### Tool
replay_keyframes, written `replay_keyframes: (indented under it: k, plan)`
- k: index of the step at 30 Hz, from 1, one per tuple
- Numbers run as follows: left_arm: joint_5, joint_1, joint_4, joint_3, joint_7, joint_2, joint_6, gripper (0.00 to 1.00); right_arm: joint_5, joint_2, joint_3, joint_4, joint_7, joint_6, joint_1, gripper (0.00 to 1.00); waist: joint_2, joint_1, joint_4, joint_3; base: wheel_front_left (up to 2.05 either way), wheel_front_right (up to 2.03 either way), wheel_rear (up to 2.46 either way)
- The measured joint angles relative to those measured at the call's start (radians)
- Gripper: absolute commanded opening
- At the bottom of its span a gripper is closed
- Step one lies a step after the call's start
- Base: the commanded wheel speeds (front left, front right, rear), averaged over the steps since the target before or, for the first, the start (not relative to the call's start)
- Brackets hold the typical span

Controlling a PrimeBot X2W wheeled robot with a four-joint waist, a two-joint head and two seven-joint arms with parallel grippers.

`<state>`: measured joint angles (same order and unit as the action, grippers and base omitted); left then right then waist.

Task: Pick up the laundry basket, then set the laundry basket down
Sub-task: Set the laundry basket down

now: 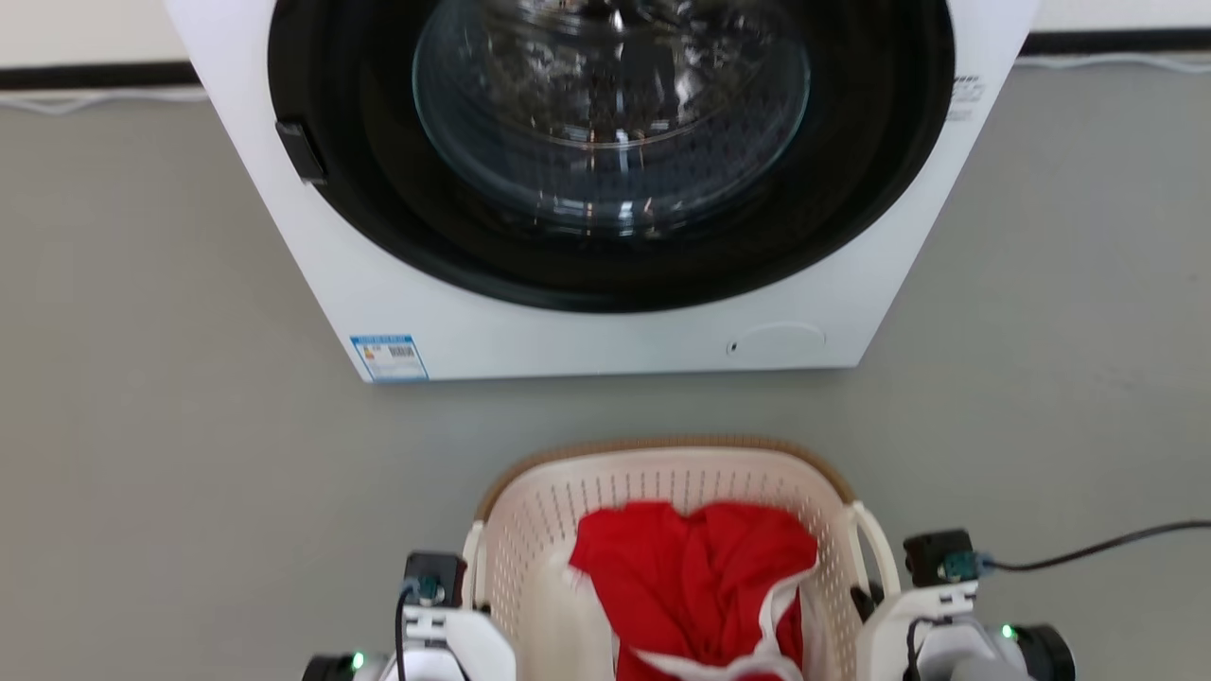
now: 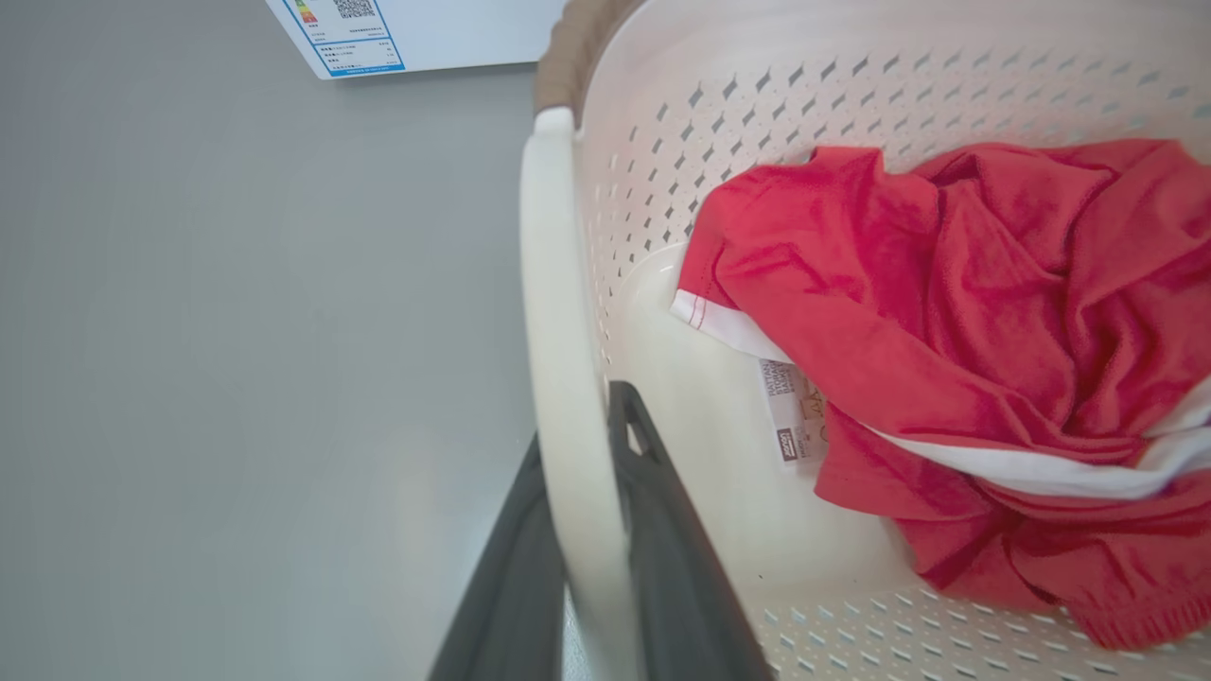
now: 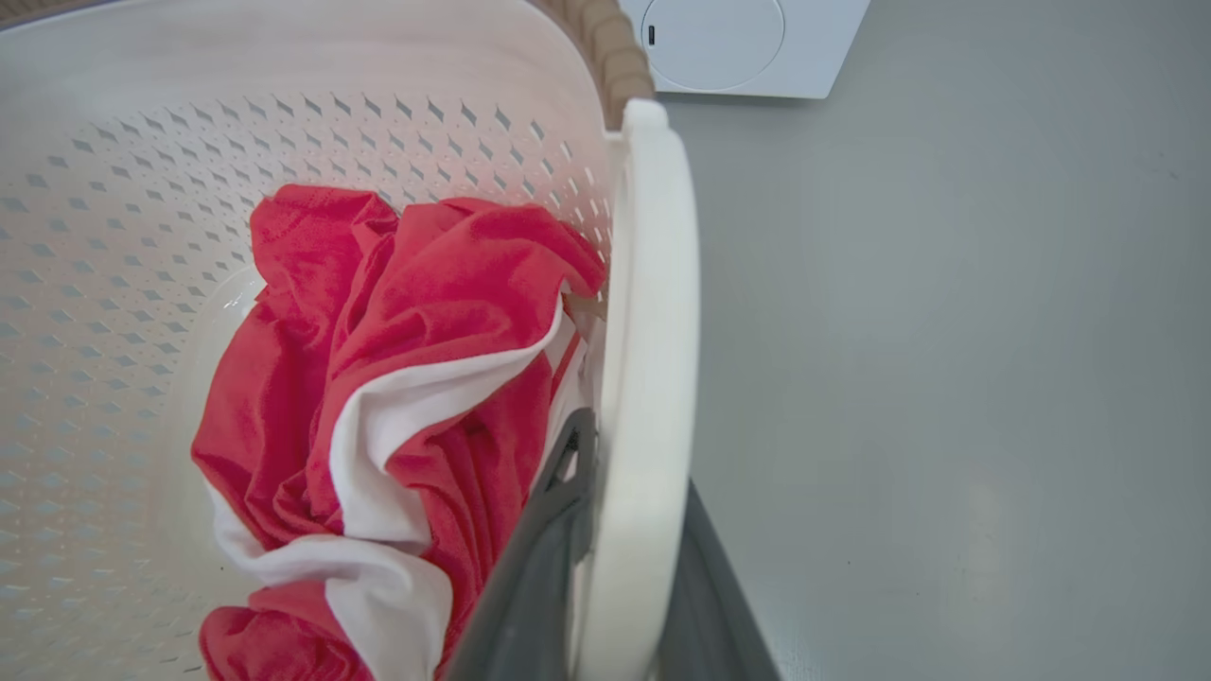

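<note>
The laundry basket (image 1: 558,515) is cream-white and perforated with a brown woven-look rim, and sits at the bottom middle of the head view, in front of the washer. A crumpled red and white garment (image 1: 695,577) lies inside it. My left gripper (image 2: 579,421) is shut on the basket's left loop handle (image 2: 558,284), one dark finger on each side of it. My right gripper (image 3: 634,454) is shut the same way on the right loop handle (image 3: 653,284). Whether the basket's underside touches the floor is hidden.
A white front-loading washer (image 1: 605,340) with a dark round door stands just beyond the basket. A black cable (image 1: 1097,547) runs across the grey floor (image 1: 142,426) at the right. Bare floor lies to both sides of the basket.
</note>
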<state>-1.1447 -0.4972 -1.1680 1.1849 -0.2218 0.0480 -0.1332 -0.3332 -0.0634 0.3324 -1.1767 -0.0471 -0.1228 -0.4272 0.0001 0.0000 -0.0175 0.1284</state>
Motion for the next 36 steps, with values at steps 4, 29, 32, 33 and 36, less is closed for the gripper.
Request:
replay_keyframes:
  k: [4,29,32,33,36]
  plan:
    - [0.000,-0.056,-0.005,0.000,-0.009,0.000,0.001,0.00,0.011,-0.002,-0.009,0.000,-0.019,0.000,-0.050,0.00,0.0000,0.0000,0.004,0.052,0.00,0.00,0.00]
    - [0.252,-0.390,0.127,-0.272,-0.026,0.046,-0.009,0.00,0.264,-0.014,-0.226,0.028,-0.129,0.000,-0.400,0.00,0.0000,0.0000,0.046,0.539,0.00,0.00,0.00]
    - [0.300,-0.409,0.150,-0.315,-0.026,0.046,-0.009,0.00,0.279,-0.015,-0.258,0.042,-0.139,0.000,-0.416,0.00,-0.0001,0.0000,0.049,0.581,0.00,0.00,0.00]
    - [0.315,-0.415,0.159,-0.330,-0.026,0.046,-0.008,0.00,0.284,-0.016,-0.267,0.049,-0.140,0.000,-0.421,0.00,-0.0001,0.0000,0.050,0.594,0.00,0.00,0.00]
    - [0.361,-0.421,0.176,-0.371,-0.026,0.046,-0.007,0.00,0.299,-0.018,-0.281,0.069,-0.148,0.000,-0.434,0.00,-0.0001,0.0000,0.054,0.625,0.00,0.00,0.00]
